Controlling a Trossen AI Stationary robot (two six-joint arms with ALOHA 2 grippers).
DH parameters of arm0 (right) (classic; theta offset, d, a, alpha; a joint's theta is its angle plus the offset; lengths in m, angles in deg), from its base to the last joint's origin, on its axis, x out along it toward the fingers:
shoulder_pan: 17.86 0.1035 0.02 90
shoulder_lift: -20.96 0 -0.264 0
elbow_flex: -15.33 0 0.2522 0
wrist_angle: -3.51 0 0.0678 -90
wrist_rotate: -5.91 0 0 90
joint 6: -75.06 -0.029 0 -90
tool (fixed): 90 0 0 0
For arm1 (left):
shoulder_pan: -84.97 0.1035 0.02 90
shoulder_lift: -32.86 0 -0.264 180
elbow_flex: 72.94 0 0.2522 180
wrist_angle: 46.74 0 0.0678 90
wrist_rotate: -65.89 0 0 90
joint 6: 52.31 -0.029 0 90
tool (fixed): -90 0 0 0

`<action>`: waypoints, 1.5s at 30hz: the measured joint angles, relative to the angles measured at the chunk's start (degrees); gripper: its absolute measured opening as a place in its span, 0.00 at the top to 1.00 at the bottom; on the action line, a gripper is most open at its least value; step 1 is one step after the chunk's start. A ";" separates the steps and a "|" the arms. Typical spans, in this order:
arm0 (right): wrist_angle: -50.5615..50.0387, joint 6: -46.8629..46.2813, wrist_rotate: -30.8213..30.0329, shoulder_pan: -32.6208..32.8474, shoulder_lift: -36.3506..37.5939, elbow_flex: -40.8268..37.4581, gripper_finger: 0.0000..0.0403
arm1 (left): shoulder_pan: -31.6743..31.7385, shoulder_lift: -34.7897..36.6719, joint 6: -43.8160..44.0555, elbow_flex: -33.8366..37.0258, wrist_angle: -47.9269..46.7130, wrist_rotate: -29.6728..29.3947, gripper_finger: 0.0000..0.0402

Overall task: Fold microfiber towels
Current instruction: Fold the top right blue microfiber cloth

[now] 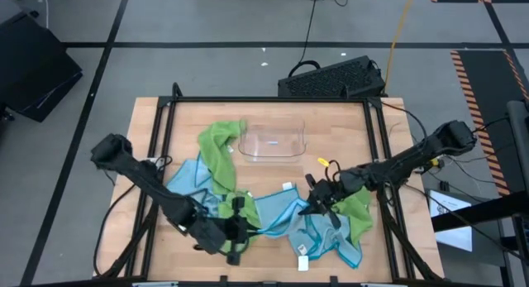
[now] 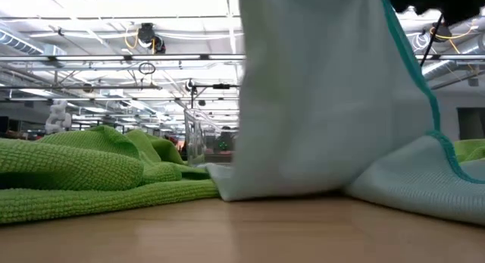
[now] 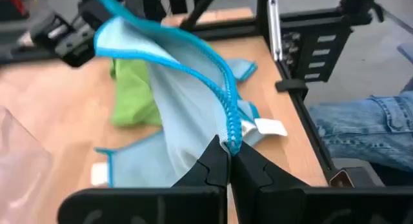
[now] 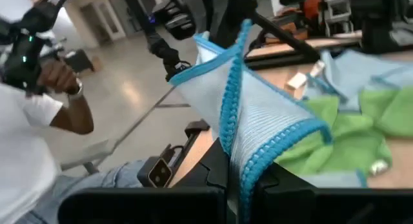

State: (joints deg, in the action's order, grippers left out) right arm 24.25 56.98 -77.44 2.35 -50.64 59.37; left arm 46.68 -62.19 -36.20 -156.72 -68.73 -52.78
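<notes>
Between the left tool (image 1: 234,234) and the right tool (image 1: 318,206), both clamped on its edge, a blue towel (image 1: 277,214) stretches, long axis from tool to tool.

The tray (image 1: 273,143) sits at the table's (image 1: 347,121) twelve o'clock. One towel (image 1: 221,155) lies against the tray at its nine o'clock. More towels (image 1: 331,229) are heaped toward five o'clock, beneath the right gripper.
</notes>
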 joint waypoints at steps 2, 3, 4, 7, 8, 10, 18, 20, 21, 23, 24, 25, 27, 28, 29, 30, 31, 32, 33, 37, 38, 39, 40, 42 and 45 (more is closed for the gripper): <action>4.60 -1.88 -1.00 1.39 -0.57 -2.82 0.99 | 0.00 -2.00 2.64 -0.08 0.19 -0.09 0.99; 6.50 -2.48 -1.45 2.21 -1.04 -3.86 0.99 | -0.04 -2.86 3.77 -0.08 0.21 -0.11 0.99; 7.95 -2.97 -2.25 3.04 -1.48 -4.77 0.99 | -0.15 -3.66 4.74 -0.08 0.63 -0.23 0.99; 9.05 -3.79 -4.88 5.17 -3.08 -5.95 0.99 | -0.25 -5.37 6.55 -0.14 2.38 0.10 0.99; 9.16 -3.92 -5.88 5.73 -3.87 -5.96 0.99 | -0.37 -5.82 6.57 -0.10 3.27 0.17 0.99; 9.87 -4.29 -8.34 6.62 -5.44 -5.88 0.99 | -0.46 -6.54 6.47 -0.08 5.60 1.14 0.99; 21.75 -2.76 -10.85 7.36 -11.45 -5.59 0.99 | -1.73 -5.23 -1.83 0.07 13.21 1.91 0.99; 25.55 -0.90 -10.39 7.44 -12.04 -5.59 0.99 | -1.89 -4.37 -2.15 0.07 14.42 1.86 0.99; 26.76 -0.01 -10.23 7.72 -12.12 -5.59 0.99 | -2.03 -3.82 -2.14 0.07 14.25 1.49 0.99; 29.18 1.10 -10.99 8.15 -12.08 -5.59 0.99 | -1.99 -3.35 -2.24 0.09 15.72 0.78 0.99; 30.32 1.72 -11.25 8.35 -12.08 -5.52 0.99 | -2.00 -3.08 -2.71 0.09 16.31 0.49 0.99; 31.05 2.28 -11.25 8.45 -12.08 -5.36 0.99 | -2.11 -2.64 -3.42 0.09 16.52 0.25 0.99; 31.20 2.67 -11.43 8.77 -12.08 -4.62 0.99 | -2.11 -2.23 -4.02 0.09 18.37 0.33 0.99; 30.93 2.73 -11.82 8.97 -12.08 -4.14 0.99 | -2.08 -2.15 -3.98 0.09 18.89 0.56 0.99; 30.21 2.73 -12.69 9.28 -12.06 -3.64 0.99 | -2.15 -2.12 -3.73 0.09 18.87 0.80 0.99; 29.09 2.73 -13.27 9.57 -12.06 -3.14 0.99 | -2.28 -2.19 -3.43 0.09 18.81 1.14 0.99; 28.02 2.73 -14.15 10.00 -12.12 -2.66 0.99 | -2.52 -2.25 -2.79 0.09 18.63 1.23 0.99; 26.80 2.51 -14.33 10.32 -12.12 -2.14 0.99 | -2.88 -2.27 -2.11 0.09 18.55 1.27 0.99; 25.39 2.16 -14.36 10.68 -12.12 -1.54 0.99 | -3.31 -2.27 -1.39 0.09 18.55 1.25 0.99; 22.05 0.51 -14.42 12.20 -12.12 -0.63 0.99 | -4.82 -2.28 3.47 0.09 16.96 0.66 0.99; 21.80 0.33 -14.53 12.51 -12.12 -0.63 0.99 | -5.06 -2.30 5.17 0.09 15.90 0.07 0.99; 21.49 0.15 -14.65 12.78 -12.12 -0.64 0.99 | -5.22 -2.34 7.09 0.09 14.93 -0.41 0.99; 21.00 -0.17 -15.08 12.97 -12.12 -0.63 0.99 | -5.39 -2.34 9.14 0.09 13.68 -1.18 0.99; 19.42 -0.63 -16.73 13.30 -12.12 -0.63 0.99 | -5.46 -2.35 12.88 0.09 11.18 -2.00 0.99; 16.26 -0.65 -19.45 13.40 -12.12 -0.65 0.99 | -5.37 -3.32 16.03 0.09 9.67 -3.38 0.99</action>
State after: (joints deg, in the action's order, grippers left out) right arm 40.51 56.32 -96.89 15.74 -62.76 58.72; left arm 41.31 -65.51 -20.16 -156.63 -59.06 -56.16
